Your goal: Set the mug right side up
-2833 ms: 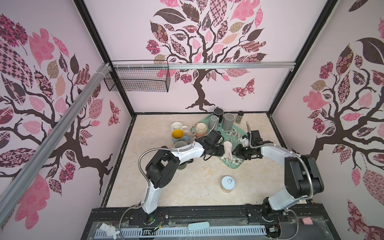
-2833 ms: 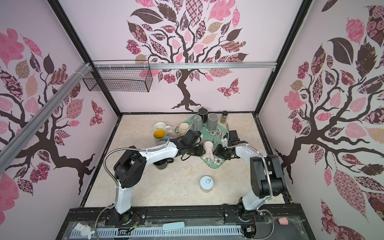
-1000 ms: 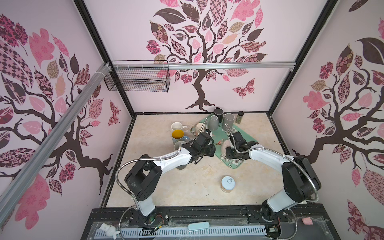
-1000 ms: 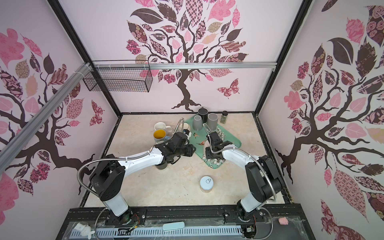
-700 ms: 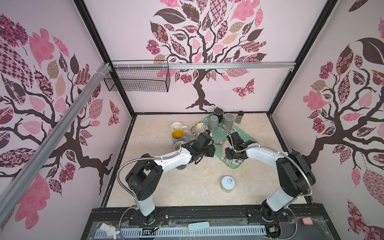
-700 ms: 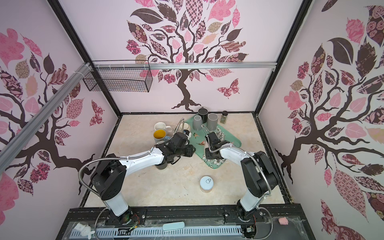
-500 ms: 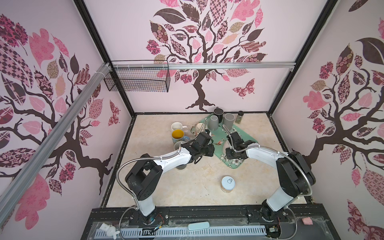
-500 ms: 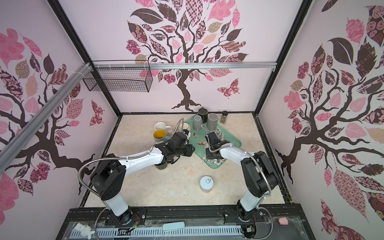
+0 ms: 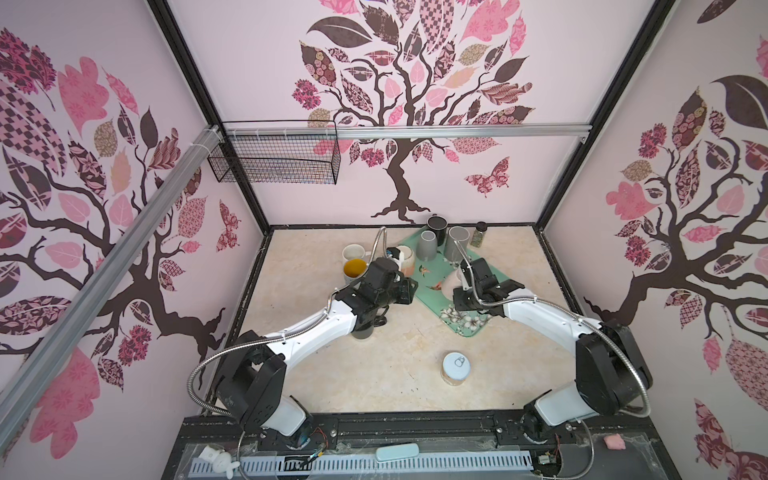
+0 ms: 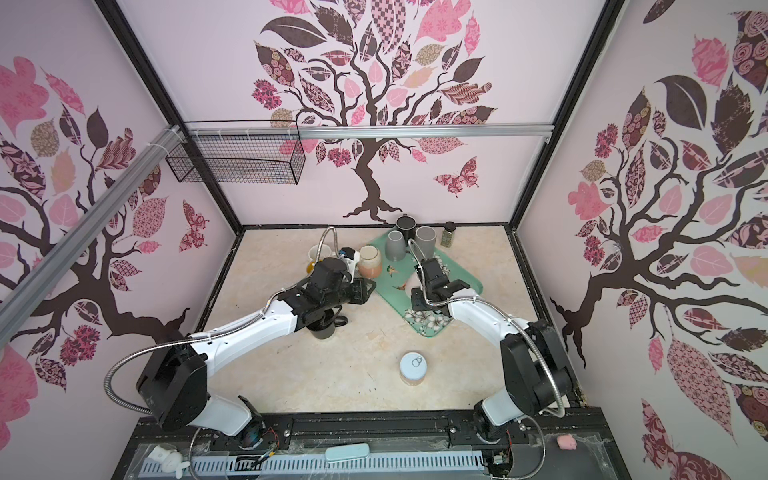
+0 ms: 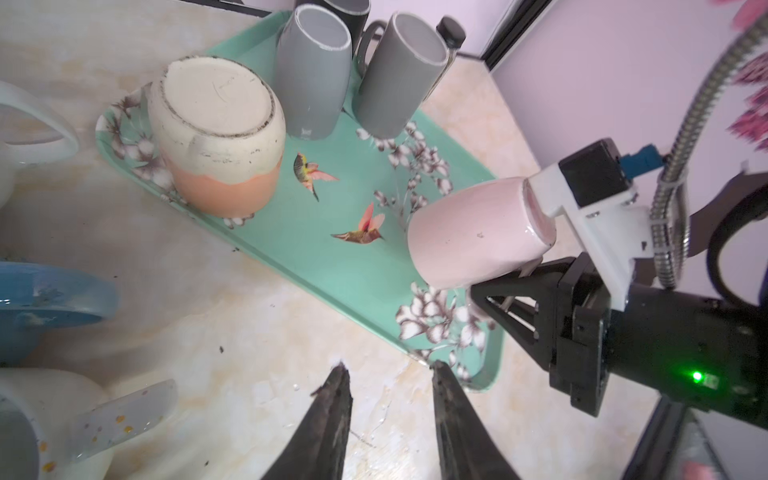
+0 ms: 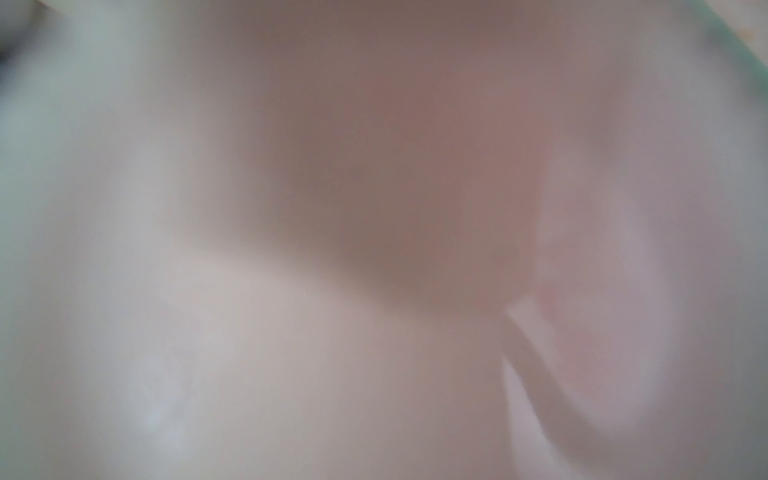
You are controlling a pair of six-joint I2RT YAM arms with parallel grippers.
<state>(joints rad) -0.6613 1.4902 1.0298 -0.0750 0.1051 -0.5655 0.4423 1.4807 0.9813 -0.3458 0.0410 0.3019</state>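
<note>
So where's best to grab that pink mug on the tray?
By the handle, coming from where the right gripper is. The pink mug lies tipped on the tray, its body round and glossy; the handle, mostly hidden, faces that gripper, which looks shut on it.

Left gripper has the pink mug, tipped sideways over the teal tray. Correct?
No: the left gripper is open and empty. The right gripper holds the pink mug, per the left wrist view. Tipped sideways over the teal tray stands.

The pink mug (image 11: pixel 478 232) is left plain. The tray (image 11: pixel 291 232) is printed mint green with hummingbirds and white blossoms. The stoneware mug (image 11: pixel 220 137) is banded cream over orange.
</note>
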